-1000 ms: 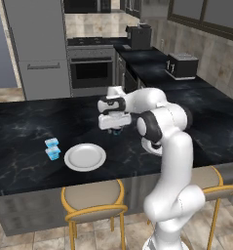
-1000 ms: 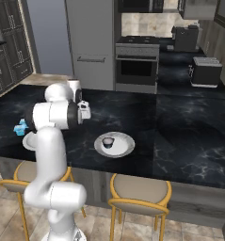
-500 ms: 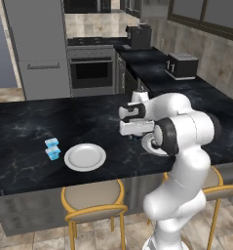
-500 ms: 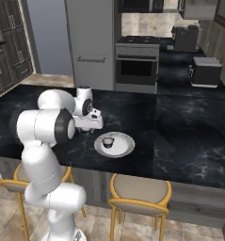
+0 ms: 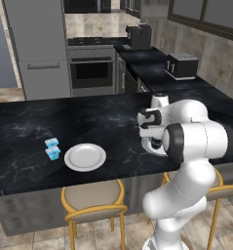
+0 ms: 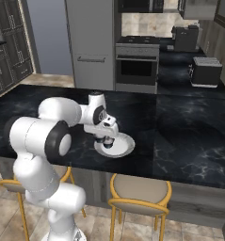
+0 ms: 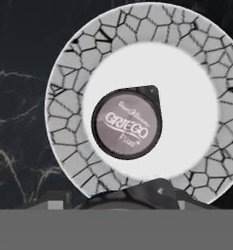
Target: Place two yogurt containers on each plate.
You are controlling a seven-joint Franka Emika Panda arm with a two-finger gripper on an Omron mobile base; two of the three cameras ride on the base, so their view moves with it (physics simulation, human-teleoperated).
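Over the right-hand plate (image 6: pixel 126 147) hangs my gripper (image 6: pixel 107 139), shut on a dark round yogurt container (image 7: pixel 148 189) whose top edge shows between the finger tips. In the hand view that plate (image 7: pixel 69 97) has a crackled grey rim, and a second dark round yogurt container (image 7: pixel 126 123) with a pale lid stands near its middle. The other plate (image 5: pixel 85 157) lies bare on the left of the black counter. Two light blue yogurt containers (image 5: pixel 52 148) stand together on the counter just left of it. My arm partly hides the right-hand plate in the left base view.
The black marble island counter (image 5: pixel 30 127) has stools (image 5: pixel 91 200) tucked under its front edge. Behind it are an oven (image 5: pixel 91 71), a coffee machine (image 5: pixel 140 36) and a toaster (image 5: pixel 181 66) on the back counter.
The arm has swung right along the counter, carrying the dark cup from near the left plate to above the right plate. The jaws have stayed the same width.
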